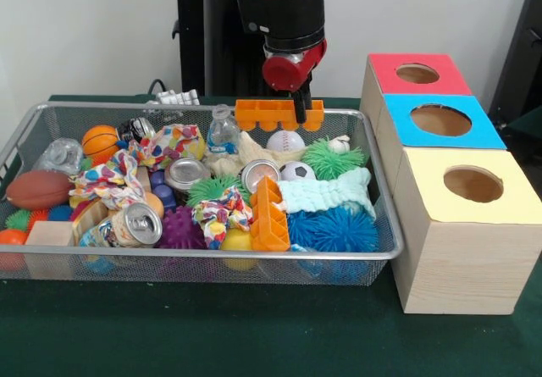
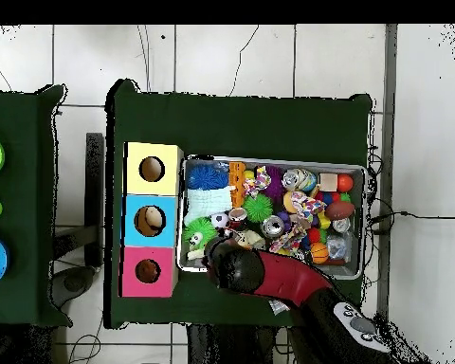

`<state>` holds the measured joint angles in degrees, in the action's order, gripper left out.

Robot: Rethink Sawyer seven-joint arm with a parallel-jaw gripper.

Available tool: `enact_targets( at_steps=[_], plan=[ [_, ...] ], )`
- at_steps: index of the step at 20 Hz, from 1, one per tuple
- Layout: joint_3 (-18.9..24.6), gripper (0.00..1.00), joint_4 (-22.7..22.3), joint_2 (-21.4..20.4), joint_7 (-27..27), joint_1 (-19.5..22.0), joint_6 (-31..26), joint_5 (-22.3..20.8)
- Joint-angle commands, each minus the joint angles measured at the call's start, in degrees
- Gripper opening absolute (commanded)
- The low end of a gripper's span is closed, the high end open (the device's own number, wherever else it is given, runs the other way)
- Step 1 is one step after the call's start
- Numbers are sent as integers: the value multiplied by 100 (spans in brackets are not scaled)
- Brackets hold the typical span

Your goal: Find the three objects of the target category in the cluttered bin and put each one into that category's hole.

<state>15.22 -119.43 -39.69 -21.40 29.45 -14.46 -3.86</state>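
The wire mesh bin (image 1: 212,257) is full of mixed toys. My gripper (image 1: 301,110) hangs over the bin's far rim, shut on an orange plastic block (image 1: 269,114) that it holds level just above the rim. A rounded yellow thing (image 1: 237,240) lies near the front under a patterned cloth; I cannot tell what it is. No yellow duckling shows clearly. In the overhead view the arm (image 2: 260,273) covers the gripper at the edge of the bin (image 2: 269,159) nearest the robot's base.
Three wooden boxes with holes stand beside the bin: red-topped (image 1: 398,59), blue-topped (image 1: 483,123), yellow-topped (image 1: 423,169). In the bin lie a second orange block (image 1: 269,218), spiky balls (image 1: 334,229), cans (image 1: 135,223), a football (image 1: 38,189) and a bottle (image 1: 223,131).
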Motion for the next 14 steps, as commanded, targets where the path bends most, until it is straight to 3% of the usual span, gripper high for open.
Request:
enact_targets(
  at_steps=[1, 11, 12, 14],
  plan=[
    [384, 0, 2, 128, -1512, 195, -288, 307],
    [477, 0, -52, 129, -1518, 263, -35, 208],
    [486, 100, -60, 124, -1531, 256, -13, 203],
    [581, 100, -100, 153, -1646, 330, 105, 301]
  ],
)
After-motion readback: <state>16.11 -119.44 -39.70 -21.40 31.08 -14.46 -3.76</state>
